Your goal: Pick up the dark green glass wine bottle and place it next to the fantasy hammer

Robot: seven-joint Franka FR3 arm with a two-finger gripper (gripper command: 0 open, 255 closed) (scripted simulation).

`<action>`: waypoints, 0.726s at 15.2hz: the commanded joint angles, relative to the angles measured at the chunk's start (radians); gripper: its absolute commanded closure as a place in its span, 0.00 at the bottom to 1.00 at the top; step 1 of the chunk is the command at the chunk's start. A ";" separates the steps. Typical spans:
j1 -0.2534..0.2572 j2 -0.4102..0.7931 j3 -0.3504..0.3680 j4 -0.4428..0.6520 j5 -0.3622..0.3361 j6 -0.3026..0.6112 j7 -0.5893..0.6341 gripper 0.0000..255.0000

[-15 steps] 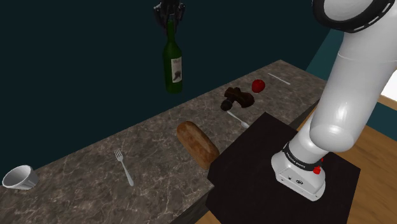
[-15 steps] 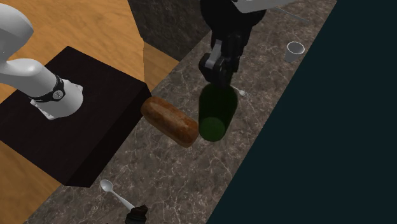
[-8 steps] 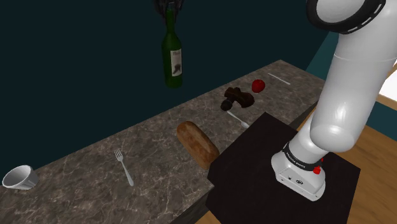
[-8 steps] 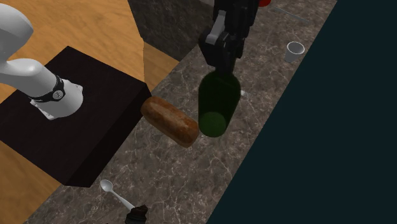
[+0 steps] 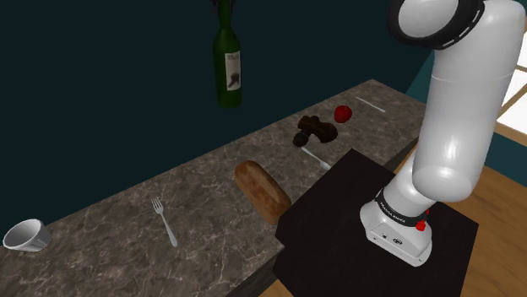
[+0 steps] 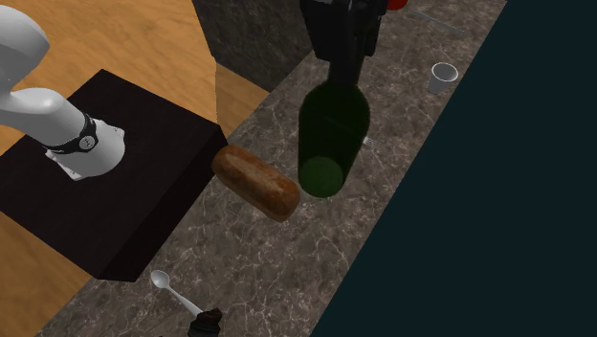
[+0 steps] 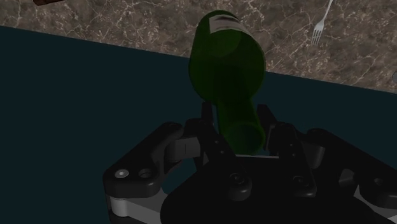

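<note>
Overhead, the upright arm (image 5: 456, 110) has its gripper (image 7: 236, 124) clasping the green bottle (image 7: 226, 63) by the neck.

We show a long grey-brown marbled stone countertop (image 5: 203, 181) set against a dark teal wall (image 5: 84, 84), with a light wooden floor (image 5: 498, 211) in front of it. A brown oblong bread loaf (image 5: 263, 191) lies at the counter's front edge. Towards the shoulder view's left we find a silver metal fork (image 5: 164, 221) lying flat, and a white cup (image 5: 24, 235) at the far end, well apart from the loaf. Towards the right we mark a pale grey spoon (image 5: 317, 158), a small round red fruit (image 5: 342, 113) and, just beyond it, a thin pale bar (image 5: 370, 105) whose kind we cannot tell
</note>
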 commanded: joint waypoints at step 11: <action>-0.176 -0.306 -0.071 -0.398 0.086 0.099 -0.212 1.00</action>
